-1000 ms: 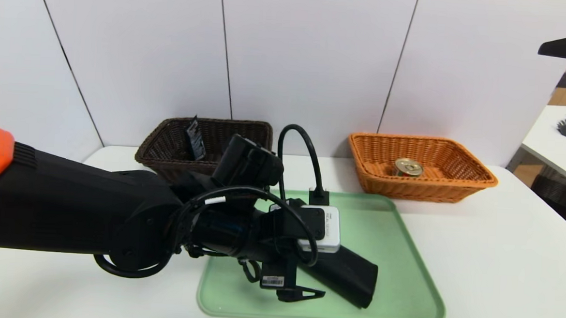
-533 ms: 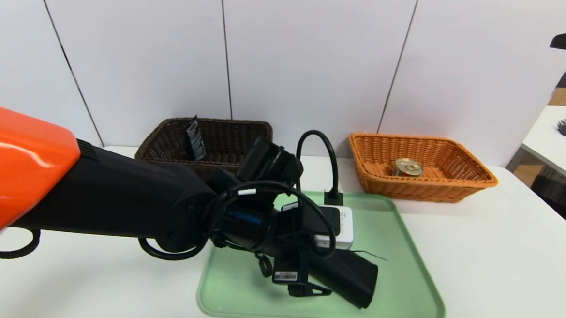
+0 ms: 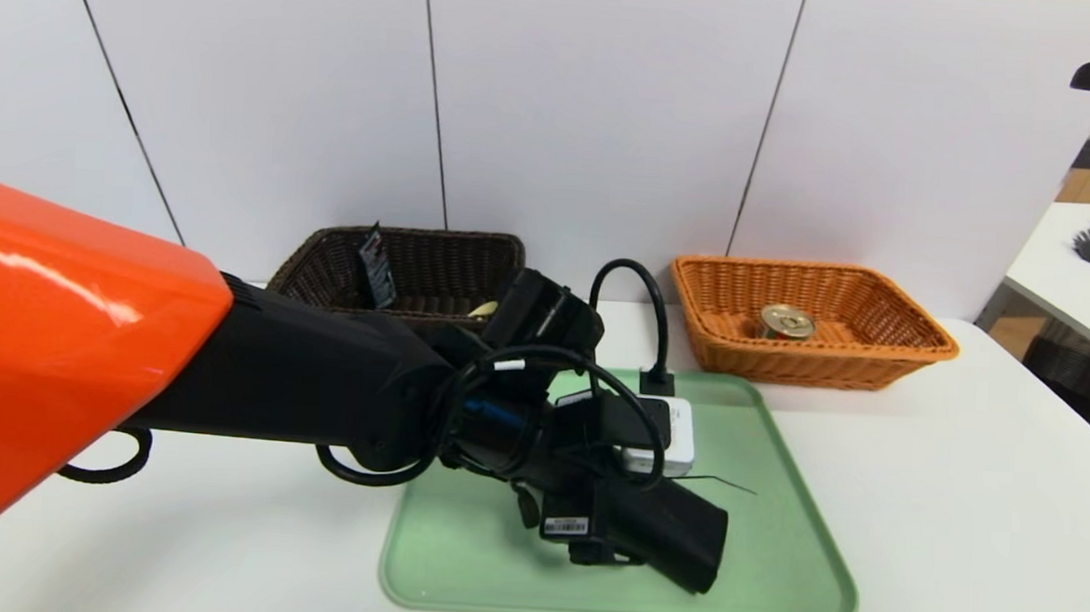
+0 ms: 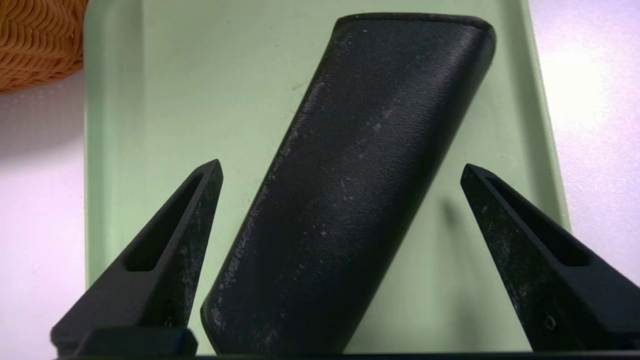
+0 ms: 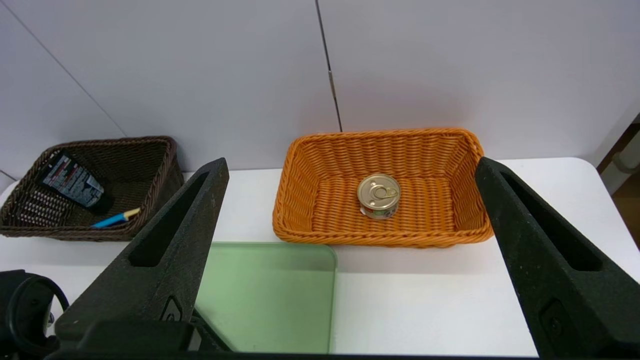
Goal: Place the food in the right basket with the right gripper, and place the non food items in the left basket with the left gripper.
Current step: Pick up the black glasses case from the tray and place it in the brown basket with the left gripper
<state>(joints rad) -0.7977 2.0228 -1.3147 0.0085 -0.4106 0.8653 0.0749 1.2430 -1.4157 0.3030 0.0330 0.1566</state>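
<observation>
The left gripper (image 4: 340, 170) is hanging low over the green tray (image 3: 775, 542) near the front edge of the bench (image 3: 963, 514), its jaws standing wide apart with nothing between them but air and the long black oblong case (image 4: 350, 185) lying flat below. In the left wrist view the case is sitting between the two fingertips (image 4: 212, 172) but touching neither, and its long axis is running slantwise to the line joining the tips, not square across it; my judgement is that the wrist needs a little roll, or the jaws will be closing on the case's corners. The left arm is plainly the nearer one. The right gripper (image 5: 350, 170) is holding high at the bench's right side, jaws likewise spread and empty, looking at the orange right basket (image 5: 295, 200) by the back edge, where the tin can (image 5: 378, 195) is already resting, pull-ring up. In the dark left basket (image 5: 165, 165) the squeeze tube (image 5: 70, 180) is leaning against the wall beside the blue-handled spoon (image 5: 112, 219). The tube's white and red print is too small to read, and so is the can's label.
</observation>
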